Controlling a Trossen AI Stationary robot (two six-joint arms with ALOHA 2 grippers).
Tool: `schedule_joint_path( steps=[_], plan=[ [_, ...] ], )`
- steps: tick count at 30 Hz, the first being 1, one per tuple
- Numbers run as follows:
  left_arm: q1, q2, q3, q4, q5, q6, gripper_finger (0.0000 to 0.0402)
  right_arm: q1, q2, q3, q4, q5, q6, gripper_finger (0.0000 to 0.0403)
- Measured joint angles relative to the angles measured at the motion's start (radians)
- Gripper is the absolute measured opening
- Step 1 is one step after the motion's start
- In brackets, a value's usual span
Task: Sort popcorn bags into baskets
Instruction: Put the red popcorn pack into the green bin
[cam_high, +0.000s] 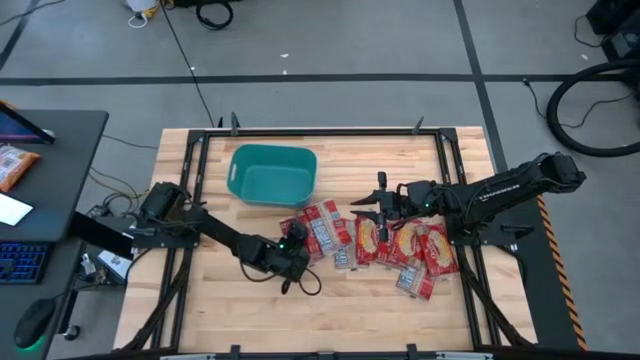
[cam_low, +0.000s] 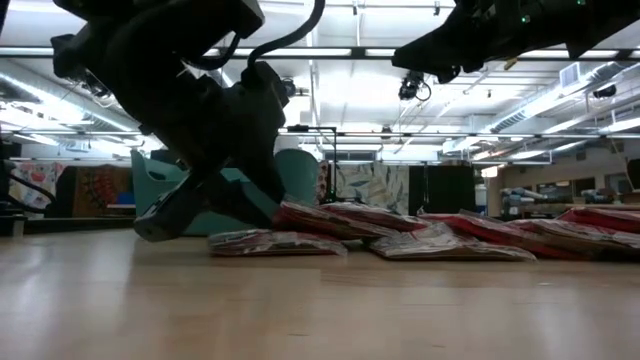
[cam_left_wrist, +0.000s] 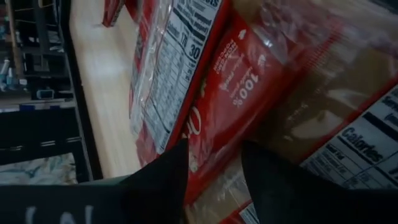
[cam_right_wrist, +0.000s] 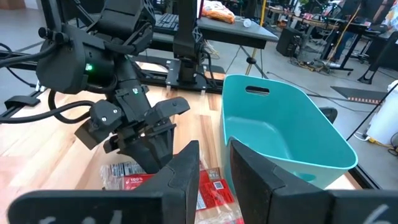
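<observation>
The left gripper is down at the near-left edge of the popcorn bags, its two fingers a narrow gap apart, pressed onto a red packet — whether it is actually gripped cannot be told. The packets lie overlapping on the table; about ten, though the overlap keeps the count rough. Beyond them sits one teal basket with nothing in it, just clear of the pile. The right gripper hovers above the pile's far side — its fingers a slim gap apart, holding nothing.
</observation>
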Motion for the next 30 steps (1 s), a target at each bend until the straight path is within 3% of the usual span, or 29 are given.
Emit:
schedule_joint_path(
  steps=[19, 30],
  plan=[
    [0.074, 0.0, 0.0, 0.028, 0.05, 0.016, 0.0136, 0.0, 0.0, 0.0, -0.001, -0.003, 0.0, 0.0095],
    [0.093, -0.002, 0.0, 0.031, 0.124, -0.011, 0.0052, 0.0, 0.0, 0.0, -0.001, -0.006, 0.0, 0.0095]
  ],
)
